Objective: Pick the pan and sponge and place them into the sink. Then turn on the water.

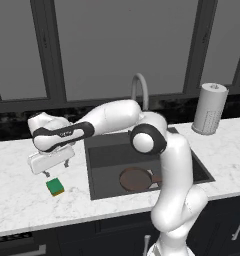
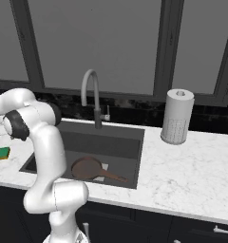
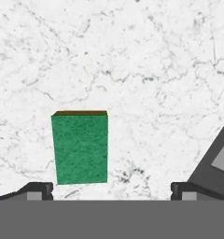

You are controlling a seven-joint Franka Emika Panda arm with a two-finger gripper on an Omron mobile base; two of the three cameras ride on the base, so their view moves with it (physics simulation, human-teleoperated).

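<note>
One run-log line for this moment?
pan: in sink | sponge: on counter | tool: open above sponge | faucet: off

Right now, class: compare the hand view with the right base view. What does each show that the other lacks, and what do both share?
Hand view alone: the open gripper, its fingertips spread above the counter.

Right base view alone: the pan lying in the basin, the faucet with no stream falling, and the paper towel roll.

Shared: the sponge on the marble counter, and part of the sink.
</note>
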